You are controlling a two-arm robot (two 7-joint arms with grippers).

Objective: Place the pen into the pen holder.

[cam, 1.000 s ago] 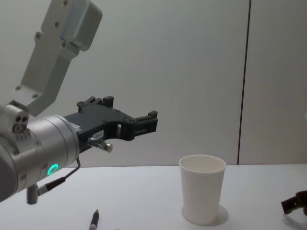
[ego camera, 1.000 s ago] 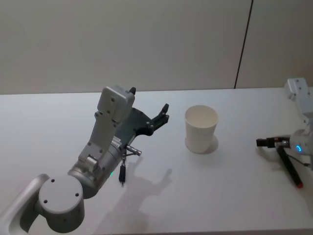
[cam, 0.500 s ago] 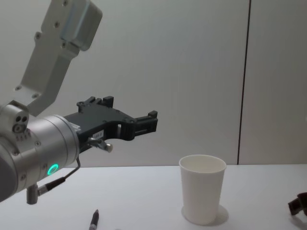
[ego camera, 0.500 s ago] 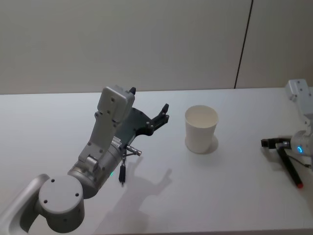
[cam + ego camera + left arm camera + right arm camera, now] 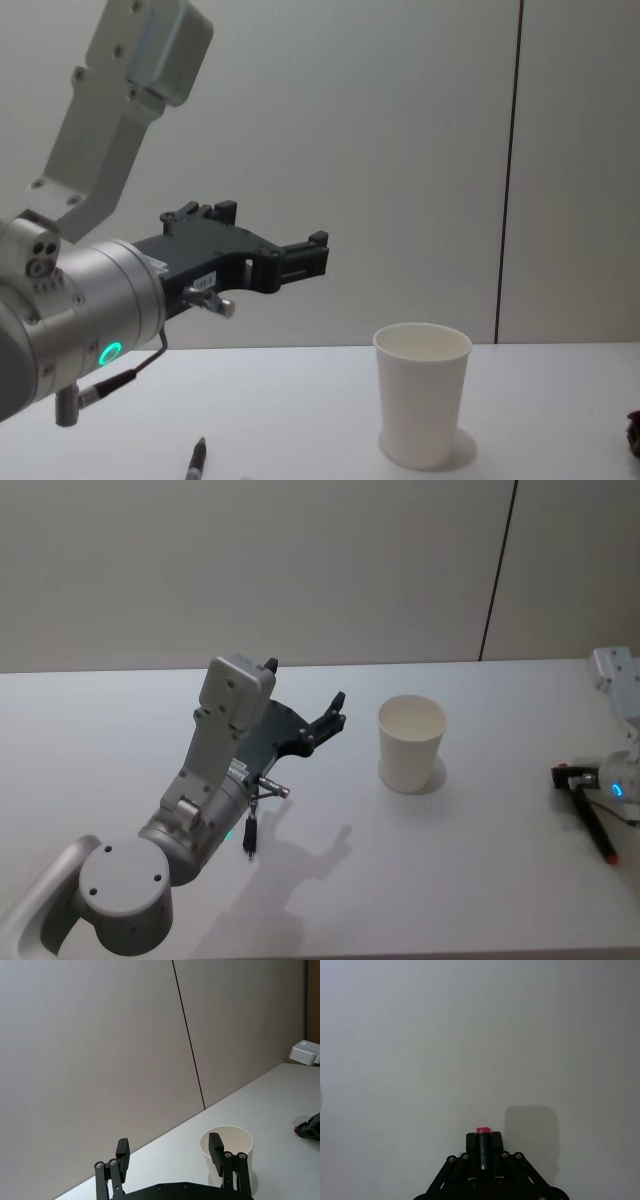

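The pen holder (image 5: 411, 744) is a white paper cup standing upright on the white table, also in the chest view (image 5: 421, 407) and the left wrist view (image 5: 235, 1147). My right gripper (image 5: 562, 776) is low at the table's far right, well apart from the cup. In the right wrist view this gripper (image 5: 482, 1142) is shut on a dark pen (image 5: 482, 1131) whose pink-red end shows between the fingertips. My left gripper (image 5: 330, 718) hangs open and empty above the table, left of the cup, and also shows in the chest view (image 5: 305, 256) and its own wrist view (image 5: 169, 1150).
A dark stick with a red tip (image 5: 600, 838) slants down from the right gripper toward the table's front right. Another dark pen-like stick (image 5: 249, 838) lies on the table under the left arm, seen low in the chest view (image 5: 196, 458). A wall stands close behind the table.
My right gripper has drawn back to the right, farther from the cup, and has nearly left the chest view. The left arm and the cup have not moved.
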